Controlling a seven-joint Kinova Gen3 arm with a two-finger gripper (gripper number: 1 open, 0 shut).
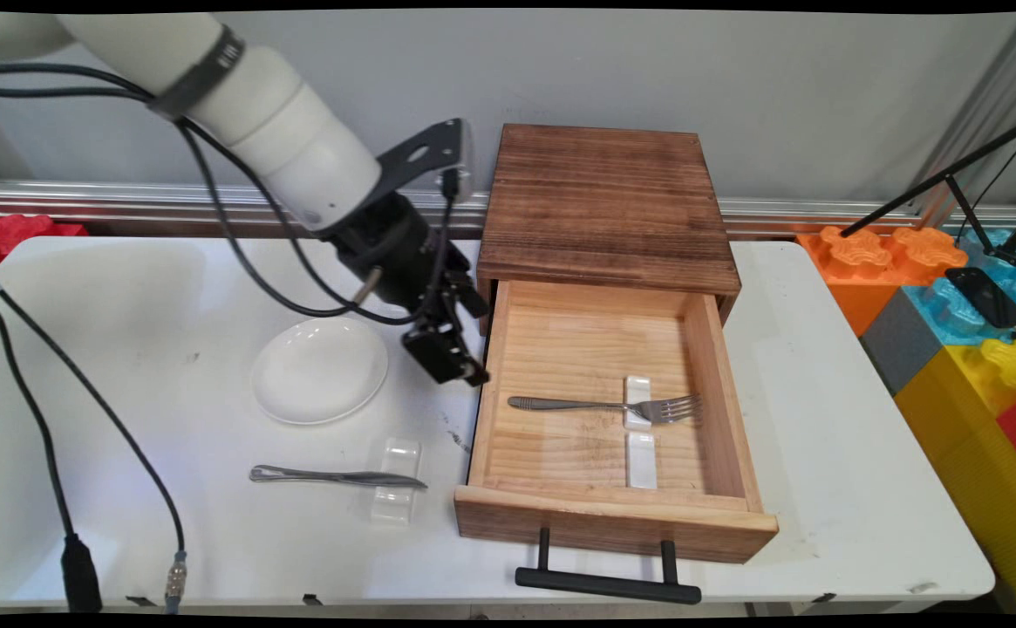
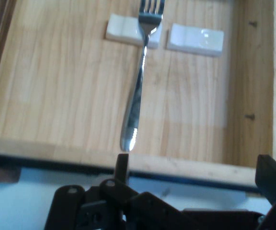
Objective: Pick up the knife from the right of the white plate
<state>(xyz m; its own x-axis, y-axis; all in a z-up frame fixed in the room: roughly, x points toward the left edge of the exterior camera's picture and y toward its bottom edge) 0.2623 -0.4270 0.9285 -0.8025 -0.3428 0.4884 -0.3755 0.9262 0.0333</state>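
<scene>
I see the black two-finger gripper (image 1: 464, 371) hanging just outside the left wall of an open wooden drawer (image 1: 483, 392), well above the table. In the hand view its two fingers stand wide apart with nothing between them, so it is released and holds nothing. The white arm slopes down from the upper left, wrist bent so the hand points down and to the right, toward the drawer's interior, black cables looping off it.

The drawer is pale, straight-grained wood, rectangular and shallow, pulled out toward the near edge from a darker, rough-stained wooden box (image 1: 603, 201). A black bar handle (image 1: 608, 584) stands off its front. Inside lies a polished steel fork (image 1: 603, 406), handle to the left, tines to the right; its neck rests across a small white glossy block (image 1: 637, 392), and a second like block (image 1: 642, 460) lies just nearer. From the hand camera the fork's (image 2: 138, 91) handle end points at the gripper, beyond the drawer wall.

Left of the gripper, on the smooth white table (image 1: 821, 436), sits a round shallow white dish (image 1: 320, 371). Nearer lies a steel knife (image 1: 333, 476), its blade across a clear blocky rest (image 1: 396, 480).
</scene>
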